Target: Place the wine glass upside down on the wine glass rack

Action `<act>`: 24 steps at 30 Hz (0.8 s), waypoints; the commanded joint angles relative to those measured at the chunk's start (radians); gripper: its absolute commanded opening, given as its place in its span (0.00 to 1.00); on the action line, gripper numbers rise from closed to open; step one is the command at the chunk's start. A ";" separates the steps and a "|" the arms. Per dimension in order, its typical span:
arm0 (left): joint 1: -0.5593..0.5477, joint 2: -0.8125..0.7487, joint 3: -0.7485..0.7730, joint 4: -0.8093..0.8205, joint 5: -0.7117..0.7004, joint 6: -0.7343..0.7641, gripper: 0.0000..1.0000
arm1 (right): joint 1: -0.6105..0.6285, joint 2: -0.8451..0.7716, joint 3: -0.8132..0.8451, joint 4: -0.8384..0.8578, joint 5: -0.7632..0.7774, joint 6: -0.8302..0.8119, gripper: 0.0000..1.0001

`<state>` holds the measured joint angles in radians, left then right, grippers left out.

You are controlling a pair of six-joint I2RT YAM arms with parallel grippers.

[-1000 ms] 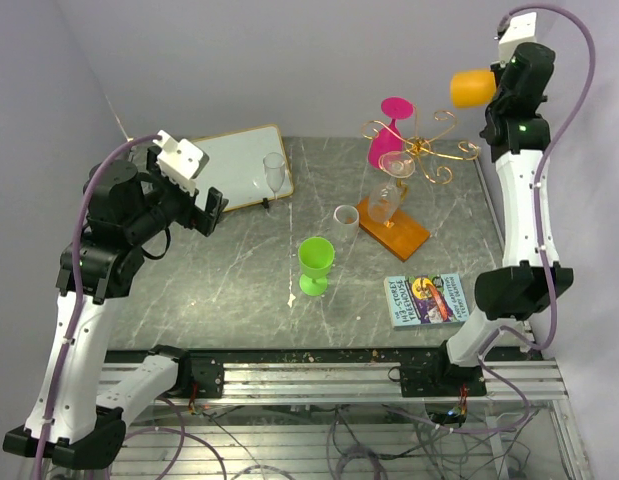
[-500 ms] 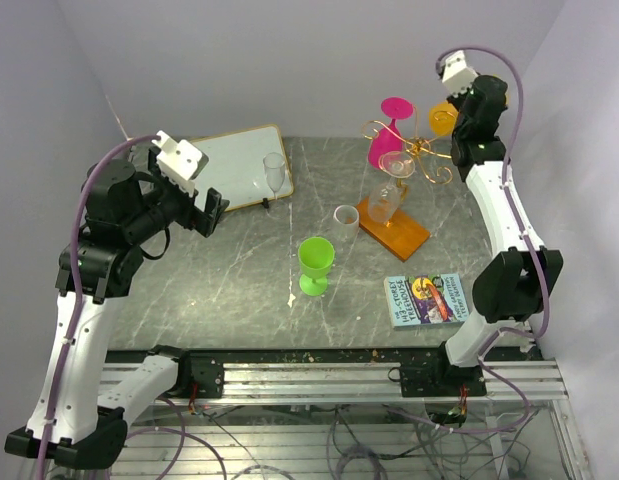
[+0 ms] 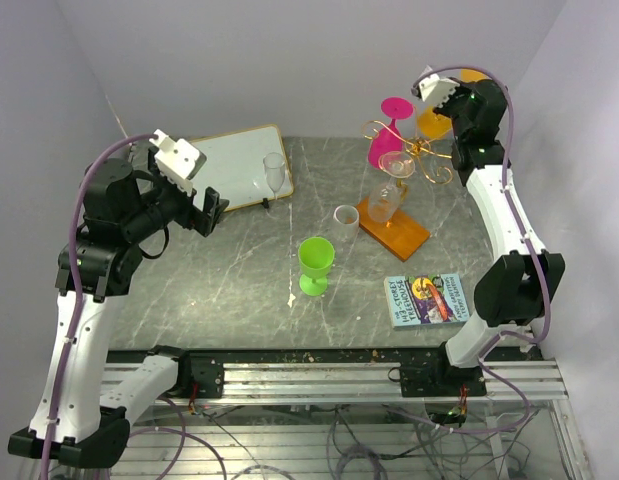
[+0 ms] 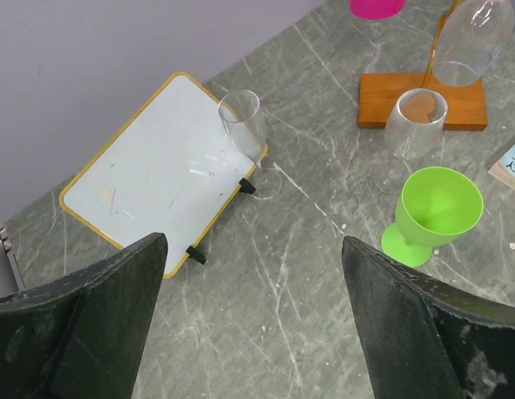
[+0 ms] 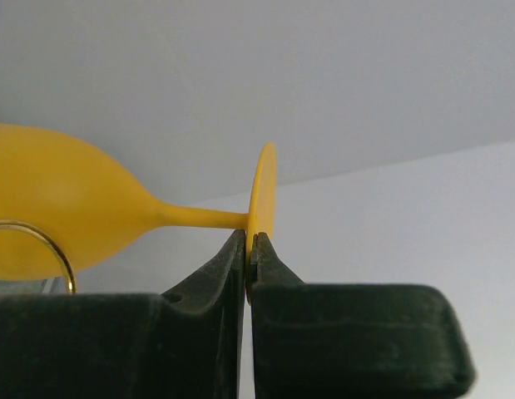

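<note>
Left pincer [image 3: 211, 212] [image 4: 253, 332]: held above the left part of the counter [image 3: 239, 270], fingers spread wide apart, nothing between them.

White board [image 3: 234, 165] [image 4: 153, 170]: yellow-framed, at the rear left of the counter. A tall clear glass [image 3: 275, 175] [image 4: 245, 125] stands upright at its right edge.

Short clear glass [image 3: 346, 215] [image 4: 415, 125]: upright, mouth up, near the centre, just left of the orange base.

Green goblet [image 3: 315, 265] [image 4: 429, 212]: upright, nearer the arms than the short clear glass and apart from it.

Wine glass rack [image 3: 414, 150]: gold wire stem and curled arms on a flat orange base [image 3: 394, 228] [image 4: 382, 91], right of centre. A pink glass [image 3: 389, 135] hangs upside down on its left side. One clear glass hangs below the arms, over the base.

Book [image 3: 426, 298]: lies flat on the counter, near the right arm's base.

Wine glass [image 3: 434, 122] [image 5: 66, 212]: orange-yellow, raised off the counter at the upper right arms of the rack. In the right wrist view a gold wire loop [image 5: 49, 245] crosses in front of the bowl; contact cannot be determined.

Right pincer [image 3: 469, 92] [image 5: 249, 241]: raised behind the rack, fingers closed tight on the rim of the wine glass foot.
</note>
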<state>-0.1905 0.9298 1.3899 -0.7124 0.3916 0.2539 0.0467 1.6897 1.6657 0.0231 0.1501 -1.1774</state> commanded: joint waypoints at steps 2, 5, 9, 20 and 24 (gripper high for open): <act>0.016 0.002 0.001 0.013 0.035 -0.012 0.96 | -0.001 -0.026 0.038 -0.046 -0.136 -0.107 0.00; 0.020 0.006 0.004 0.010 0.040 -0.012 0.96 | -0.002 -0.015 0.065 -0.092 -0.174 -0.134 0.00; 0.026 0.007 0.002 0.013 0.050 -0.017 0.96 | -0.001 -0.008 0.092 -0.175 -0.235 -0.188 0.00; 0.037 0.015 -0.005 0.024 0.067 -0.033 0.96 | -0.003 0.013 0.171 -0.372 -0.333 -0.345 0.00; 0.042 0.014 -0.011 0.028 0.072 -0.039 0.95 | -0.002 0.021 0.198 -0.420 -0.348 -0.398 0.00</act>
<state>-0.1631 0.9451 1.3899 -0.7082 0.4335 0.2310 0.0460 1.7031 1.8111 -0.3347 -0.1608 -1.5005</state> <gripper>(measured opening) 0.957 0.019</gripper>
